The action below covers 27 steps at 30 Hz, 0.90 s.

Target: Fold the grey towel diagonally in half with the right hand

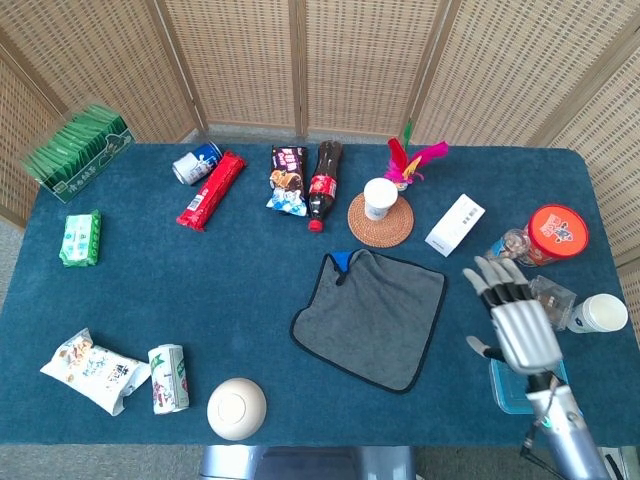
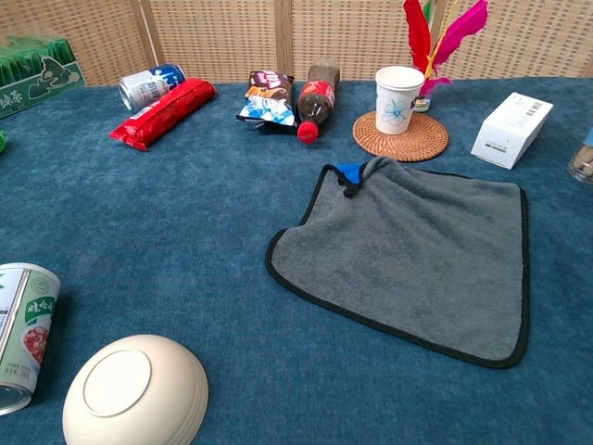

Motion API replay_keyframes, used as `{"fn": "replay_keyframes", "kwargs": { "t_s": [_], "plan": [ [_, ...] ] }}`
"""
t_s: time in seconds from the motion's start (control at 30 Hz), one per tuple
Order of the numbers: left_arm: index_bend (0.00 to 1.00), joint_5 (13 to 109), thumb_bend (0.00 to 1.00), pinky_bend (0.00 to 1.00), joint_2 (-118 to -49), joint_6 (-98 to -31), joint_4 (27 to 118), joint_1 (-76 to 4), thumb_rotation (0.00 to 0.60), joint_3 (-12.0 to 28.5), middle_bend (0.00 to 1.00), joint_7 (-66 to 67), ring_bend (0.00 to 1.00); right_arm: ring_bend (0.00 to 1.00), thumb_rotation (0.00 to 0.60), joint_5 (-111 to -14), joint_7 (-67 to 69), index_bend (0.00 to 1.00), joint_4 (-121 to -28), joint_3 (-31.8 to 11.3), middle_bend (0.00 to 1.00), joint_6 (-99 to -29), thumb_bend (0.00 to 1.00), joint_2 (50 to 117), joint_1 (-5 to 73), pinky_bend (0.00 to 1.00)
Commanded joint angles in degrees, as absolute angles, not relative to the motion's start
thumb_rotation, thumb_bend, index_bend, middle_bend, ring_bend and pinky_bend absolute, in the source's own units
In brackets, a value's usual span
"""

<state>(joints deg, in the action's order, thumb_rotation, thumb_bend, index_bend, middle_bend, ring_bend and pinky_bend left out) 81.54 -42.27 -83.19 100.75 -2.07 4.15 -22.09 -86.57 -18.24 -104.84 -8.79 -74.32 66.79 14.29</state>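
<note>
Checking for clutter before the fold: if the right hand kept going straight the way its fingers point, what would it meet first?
Probably the white box, up-left of the right hand; depth is unclear.

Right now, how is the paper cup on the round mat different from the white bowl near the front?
The paper cup stands upright with its open mouth up; the white bowl lies upside down, its base on top. The cup is tall and narrow, the bowl wide and low. The cup sits on a woven coaster and has a blue flower print, seen in the chest view; the bowl rests straight on the blue cloth and looks plain. Both are whitish.
</note>
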Motion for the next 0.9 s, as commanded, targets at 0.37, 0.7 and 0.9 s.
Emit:
{"fn": "replay_keyframes", "kwargs": {
  "t_s": [0.37, 0.7, 0.9],
  "plan": [
    [0.06, 82.97, 0.17, 0.00, -42.03, -84.98, 101.63, -1.34, 0.600, 3.68, 0.00, -22.44, 0.00, 0.00, 0.600, -70.84, -27.40, 0.13, -97.65, -14.65, 0.00, -58.47, 0.00, 75.49, 28.55, 0.00],
    [0.06, 80.26, 0.17, 0.00, -42.43, -83.38, 101.01, -2.19, 0.600, 4.55, 0.00, -22.30, 0.00, 0.00, 0.600, -61.72, -30.16, 0.13, -89.20, -15.64, 0.00, -51.30, 0.00, 83.11, 37.15, 0.00],
    [0.06, 79.15, 0.17, 0.00, -42.64, -82.30, 100.96, -2.75, 0.600, 4.88, 0.00, -21.65, 0.00, 0.00, 0.600, -59.43, -30.57, 0.13, -86.83, -16.07, 0.00, -50.57, 0.00, 86.27, 40.76, 0.00]
  ]
}}
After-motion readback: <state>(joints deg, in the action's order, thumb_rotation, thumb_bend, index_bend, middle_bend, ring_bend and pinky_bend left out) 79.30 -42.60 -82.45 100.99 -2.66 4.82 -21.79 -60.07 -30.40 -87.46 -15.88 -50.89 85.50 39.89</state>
